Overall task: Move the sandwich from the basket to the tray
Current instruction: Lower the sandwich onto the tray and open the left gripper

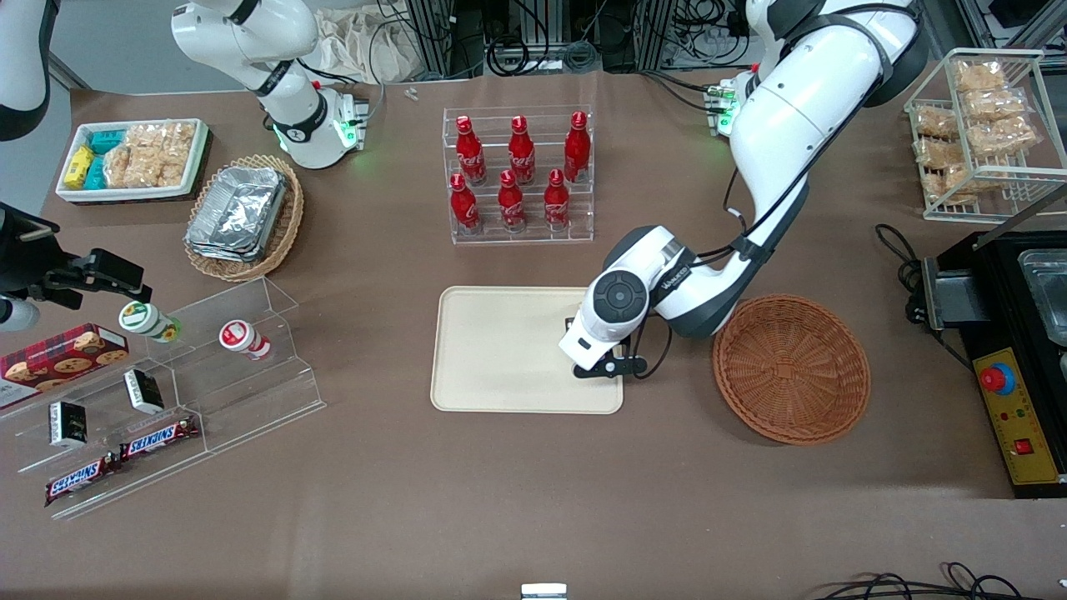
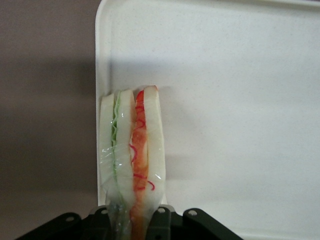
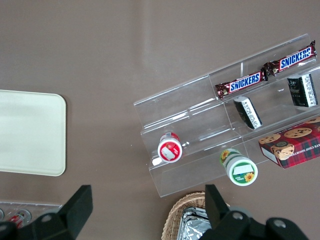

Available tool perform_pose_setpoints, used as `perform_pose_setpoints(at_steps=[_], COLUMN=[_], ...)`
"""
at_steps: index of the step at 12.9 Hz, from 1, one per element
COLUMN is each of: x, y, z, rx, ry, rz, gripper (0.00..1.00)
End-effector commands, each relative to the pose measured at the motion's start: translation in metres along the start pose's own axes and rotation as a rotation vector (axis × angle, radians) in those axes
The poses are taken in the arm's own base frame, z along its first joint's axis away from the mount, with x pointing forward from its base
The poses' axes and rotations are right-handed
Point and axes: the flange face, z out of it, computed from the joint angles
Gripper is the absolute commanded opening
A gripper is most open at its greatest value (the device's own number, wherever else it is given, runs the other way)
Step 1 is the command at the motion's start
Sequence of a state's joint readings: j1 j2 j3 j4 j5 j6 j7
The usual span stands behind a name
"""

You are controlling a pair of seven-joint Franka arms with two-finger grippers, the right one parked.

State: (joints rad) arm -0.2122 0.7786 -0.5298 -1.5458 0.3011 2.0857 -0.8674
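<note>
The sandwich, a wrapped wedge of white bread with green and orange-red filling, stands on edge between the fingers of my left gripper, which is shut on it. It hangs over the rim of the cream tray, at the tray's edge. In the front view the gripper is above the tray, at the end nearest the round reddish-brown basket, and it hides the sandwich. Nothing shows in the basket. I cannot tell if the sandwich touches the tray.
A clear rack of red bottles stands farther from the front camera than the tray. Toward the parked arm's end are a tan basket of foil trays, a white snack bin and a clear stepped stand. A black machine sits beside the basket.
</note>
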Motion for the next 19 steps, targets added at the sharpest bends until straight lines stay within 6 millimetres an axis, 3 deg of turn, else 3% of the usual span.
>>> perform_pose_setpoints(at_steps=[1,19], x=[-0.002,0.002], y=[0.001,0.006], z=[0.005,-0.012], rx=[0.027,0.047], ry=[0.019,0.101], rz=[0.029,0.051], gripper=[0.00,0.04])
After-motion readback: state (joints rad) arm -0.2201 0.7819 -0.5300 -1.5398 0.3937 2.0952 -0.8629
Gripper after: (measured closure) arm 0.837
